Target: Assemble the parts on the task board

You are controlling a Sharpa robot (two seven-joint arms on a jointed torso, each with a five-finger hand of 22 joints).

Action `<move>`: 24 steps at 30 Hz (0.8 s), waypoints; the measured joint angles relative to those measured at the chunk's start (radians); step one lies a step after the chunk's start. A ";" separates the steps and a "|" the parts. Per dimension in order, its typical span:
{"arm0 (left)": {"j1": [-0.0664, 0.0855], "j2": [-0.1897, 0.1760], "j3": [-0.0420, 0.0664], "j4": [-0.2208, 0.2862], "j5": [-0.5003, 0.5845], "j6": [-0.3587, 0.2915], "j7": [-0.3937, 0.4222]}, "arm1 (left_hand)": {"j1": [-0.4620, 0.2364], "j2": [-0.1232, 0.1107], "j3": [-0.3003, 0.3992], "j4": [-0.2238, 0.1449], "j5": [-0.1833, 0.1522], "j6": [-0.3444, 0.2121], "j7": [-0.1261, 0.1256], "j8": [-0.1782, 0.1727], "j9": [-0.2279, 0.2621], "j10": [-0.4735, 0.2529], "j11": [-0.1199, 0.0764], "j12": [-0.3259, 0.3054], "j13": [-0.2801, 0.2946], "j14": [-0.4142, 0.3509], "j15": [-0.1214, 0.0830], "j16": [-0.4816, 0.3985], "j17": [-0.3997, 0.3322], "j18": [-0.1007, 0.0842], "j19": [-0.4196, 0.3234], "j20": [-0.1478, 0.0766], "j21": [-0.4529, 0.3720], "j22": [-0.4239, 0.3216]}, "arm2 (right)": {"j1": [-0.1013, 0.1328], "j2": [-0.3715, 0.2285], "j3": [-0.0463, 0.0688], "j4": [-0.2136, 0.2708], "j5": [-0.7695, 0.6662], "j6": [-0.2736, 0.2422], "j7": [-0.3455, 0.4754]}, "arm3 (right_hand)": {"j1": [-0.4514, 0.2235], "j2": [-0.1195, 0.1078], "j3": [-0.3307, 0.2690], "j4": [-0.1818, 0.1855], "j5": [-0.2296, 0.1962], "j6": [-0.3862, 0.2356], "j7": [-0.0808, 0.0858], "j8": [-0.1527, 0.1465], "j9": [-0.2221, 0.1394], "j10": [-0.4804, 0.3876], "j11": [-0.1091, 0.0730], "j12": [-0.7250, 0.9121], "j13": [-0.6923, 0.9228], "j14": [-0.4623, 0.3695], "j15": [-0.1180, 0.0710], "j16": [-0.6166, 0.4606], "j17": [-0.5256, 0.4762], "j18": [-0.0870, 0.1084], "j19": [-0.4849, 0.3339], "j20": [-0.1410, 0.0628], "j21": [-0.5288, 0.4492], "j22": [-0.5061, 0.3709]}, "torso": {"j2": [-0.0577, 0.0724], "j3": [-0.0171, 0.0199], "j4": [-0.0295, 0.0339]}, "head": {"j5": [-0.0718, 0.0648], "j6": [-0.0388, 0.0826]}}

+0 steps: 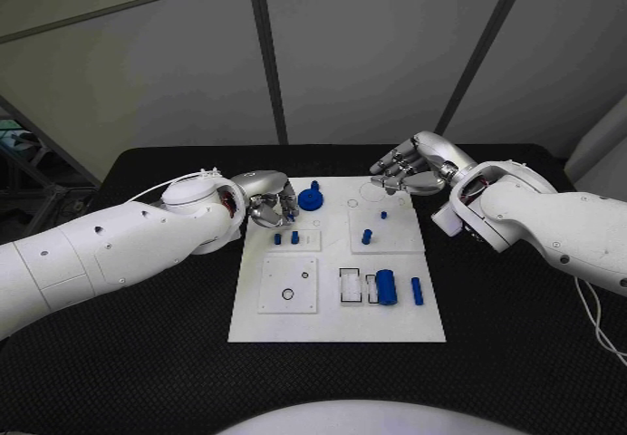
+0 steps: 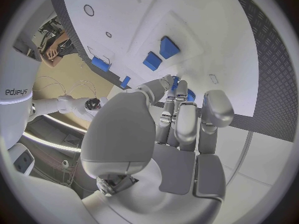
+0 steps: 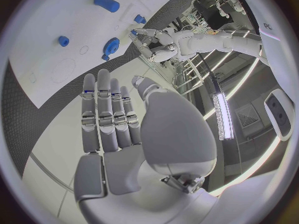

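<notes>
- Several small blue plastic parts sit on the flat white rectangular task board [image 1: 333,326], which lies in the middle of the black table [image 1: 130,362].
- A round blue knob-like part [image 1: 310,197] sits at the board's far edge, just beside the left hand.
- Two short blue pegs [image 1: 285,238] stand side by side on the raised white plate at the board's left middle.
- On the raised plate at the right, a small blue peg [image 1: 383,215] stands farther from the robot and another blue peg [image 1: 367,236] nearer to it.
- A larger blue cylinder [image 1: 387,286] lies near the board's right side, next to a white rectangular frame [image 1: 351,285]; a slim blue bar [image 1: 417,290] lies just right of the cylinder.
- A square white plate [image 1: 289,283] with two small dark rings occupies the board's near left.
- The silver left hand [image 1: 272,207] hovers at the board's far left edge, its fingers [image 2: 187,119] curled downward and close together; the wrist view shows something blue right at their tips, but I cannot tell whether they pinch it.
- The silver right hand [image 1: 408,167] is off the board's far right corner, its fingers [image 3: 106,109] stretched out straight side by side, holding nothing.
</notes>
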State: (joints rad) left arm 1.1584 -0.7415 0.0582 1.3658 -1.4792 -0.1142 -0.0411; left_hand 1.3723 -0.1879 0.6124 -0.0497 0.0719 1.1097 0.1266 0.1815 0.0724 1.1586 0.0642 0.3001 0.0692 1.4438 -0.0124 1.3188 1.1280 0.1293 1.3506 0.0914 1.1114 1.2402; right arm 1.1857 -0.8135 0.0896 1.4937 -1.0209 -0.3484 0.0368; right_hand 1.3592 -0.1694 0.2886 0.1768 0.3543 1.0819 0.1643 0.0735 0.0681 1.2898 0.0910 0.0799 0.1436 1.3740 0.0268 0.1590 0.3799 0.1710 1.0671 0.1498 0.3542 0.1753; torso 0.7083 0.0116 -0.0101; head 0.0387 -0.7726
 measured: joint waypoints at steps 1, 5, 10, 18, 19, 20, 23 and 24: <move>0.000 0.000 0.000 -0.001 0.000 0.000 0.000 | 0.000 0.000 0.000 0.000 0.000 0.000 0.000 0.000 0.000 0.000 0.000 0.000 0.000 0.000 0.000 0.000 0.000 0.000 0.000 0.000 0.000 0.000 | 0.000 0.000 0.000 0.000 0.000 0.000 0.000 | 0.000 0.000 0.000 0.000 0.000 0.000 0.000 0.000 0.000 0.000 0.000 0.000 0.000 0.000 0.000 0.000 0.000 0.000 0.000 0.000 0.000 0.000 | 0.000 0.0000 0.0000 | 0.000 0.000; 0.000 0.000 0.001 -0.004 0.000 0.000 -0.001 | 0.000 0.000 0.000 0.000 0.000 0.000 0.000 0.000 0.000 0.000 0.000 0.000 0.000 0.000 0.000 0.000 0.000 0.000 0.000 0.000 0.000 0.000 | 0.000 0.000 0.000 0.000 0.000 0.000 0.000 | 0.000 0.000 0.000 0.000 0.000 0.000 0.000 0.000 0.000 0.000 0.000 0.000 0.000 0.000 0.000 0.000 0.000 0.000 0.000 0.000 0.000 0.000 | 0.000 0.0000 0.0000 | 0.000 0.000; 0.000 0.000 0.001 -0.007 -0.001 -0.001 -0.002 | 0.000 0.000 0.000 0.000 0.000 0.004 0.004 -0.002 0.001 0.000 0.000 0.000 0.000 0.000 0.000 0.000 0.000 -0.001 0.000 0.000 0.004 0.003 | 0.000 0.001 0.000 -0.001 0.000 0.000 0.000 | 0.000 0.000 0.000 0.000 0.000 0.000 0.000 0.000 0.000 0.000 0.000 0.000 0.000 0.000 0.000 0.000 0.000 0.000 0.000 0.000 0.000 0.000 | 0.000 0.0000 0.0001 | -0.001 0.000; 0.000 0.002 0.001 -0.009 -0.002 -0.002 -0.003 | 0.000 0.000 0.003 -0.003 0.000 0.004 0.004 -0.002 0.001 0.005 -0.002 0.000 0.000 0.000 0.000 0.000 0.000 -0.001 0.004 0.004 0.004 0.005 | 0.000 0.001 0.000 -0.001 0.000 0.000 0.000 | 0.000 0.000 0.000 0.000 0.000 0.000 0.000 0.000 0.000 0.000 0.000 0.000 0.000 0.000 0.000 0.000 0.000 0.000 0.000 0.000 0.000 0.000 | 0.000 0.0000 0.0002 | 0.000 0.000; 0.000 0.002 0.001 -0.009 -0.002 -0.002 -0.003 | 0.000 0.000 0.003 -0.003 0.000 0.006 0.001 -0.002 0.001 0.007 0.000 0.000 0.000 0.000 0.000 0.000 0.000 -0.001 0.004 0.004 0.008 0.007 | 0.000 0.001 0.000 -0.001 0.000 0.000 0.000 | 0.000 0.000 0.000 0.000 0.000 0.000 0.000 0.000 0.000 0.000 0.000 0.000 0.000 0.000 0.000 0.000 0.000 0.000 0.000 0.000 0.000 0.000 | 0.000 0.0000 0.0002 | 0.000 -0.001; 0.000 0.002 0.001 -0.009 -0.002 -0.002 -0.003 | 0.000 0.000 0.003 -0.003 0.000 0.008 0.000 -0.003 0.001 0.007 0.000 0.000 0.000 0.000 0.000 0.000 0.000 -0.001 0.004 0.004 0.010 0.008 | 0.000 0.001 0.000 -0.001 0.000 0.000 0.000 | 0.000 0.000 0.000 0.000 0.000 0.000 0.000 0.000 0.000 0.000 0.000 0.000 0.000 0.000 0.000 0.000 0.000 0.000 0.000 0.000 0.000 0.000 | 0.000 0.0000 0.0003 | 0.000 -0.001; 0.000 0.002 0.001 -0.008 -0.002 -0.003 -0.004 | 0.000 0.000 0.004 -0.005 0.000 0.018 0.001 -0.004 0.002 0.018 -0.004 0.000 0.002 0.002 -0.002 0.006 0.000 -0.001 0.007 0.000 0.018 0.014 | 0.000 0.002 0.000 -0.001 0.000 0.000 0.000 | 0.000 0.000 0.000 0.000 0.000 0.000 0.000 0.000 0.000 0.000 0.000 0.000 0.000 0.000 0.000 0.000 0.000 0.000 0.000 0.000 0.000 0.000 | 0.000 0.0000 0.0005 | -0.001 -0.001; 0.000 0.002 0.001 -0.007 -0.002 -0.003 -0.004 | 0.000 0.000 0.003 -0.008 0.000 0.020 -0.002 -0.004 0.003 0.018 -0.004 0.000 0.003 0.004 -0.004 0.006 0.000 -0.001 0.007 0.000 0.018 0.016 | 0.000 0.002 0.000 -0.002 0.000 0.000 0.000 | 0.000 0.000 0.000 0.000 0.000 0.000 0.000 0.000 0.000 0.000 0.000 0.000 0.000 0.000 0.000 0.000 0.000 0.000 0.000 0.000 0.000 0.000 | 0.000 0.0000 0.0006 | -0.001 0.000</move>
State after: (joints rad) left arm 1.1585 -0.7395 0.0592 1.3588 -1.4816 -0.1177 -0.0446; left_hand 1.3724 -0.1880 0.6155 -0.0575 0.0718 1.1298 0.1250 0.1772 0.0758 1.1769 0.0602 0.3001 0.0723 1.4474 -0.0161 1.3245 1.1281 0.1285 1.3579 0.0913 1.1291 1.2560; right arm 1.1856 -0.8120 0.0895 1.4922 -1.0210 -0.3484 0.0366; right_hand 1.3592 -0.1694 0.2886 0.1767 0.3543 1.0819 0.1643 0.0735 0.0681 1.2898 0.0911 0.0799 0.1433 1.3739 0.0268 0.1590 0.3799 0.1710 1.0671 0.1499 0.3542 0.1754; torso 0.7085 0.0116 -0.0095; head 0.0380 -0.7730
